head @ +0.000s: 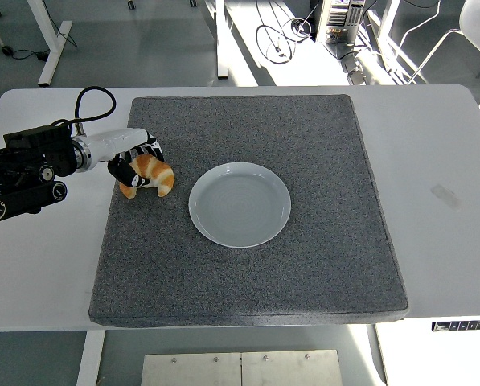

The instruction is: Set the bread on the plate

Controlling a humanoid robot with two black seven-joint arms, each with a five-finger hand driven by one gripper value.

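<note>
The bread is a golden croissant (153,175) lying on the grey mat at its left side. My left hand (135,159) comes in from the left edge and its fingers are curled around the croissant's left end, thumb in front and fingers over the top. The croissant still rests on the mat. The pale blue plate (240,204) sits empty in the middle of the mat, a short way to the right of the croissant. My right arm is out of view.
The grey mat (304,257) covers most of the white table (441,161). A small strip of tape (446,195) lies on the table at the right. A black cable (91,95) loops above my left forearm.
</note>
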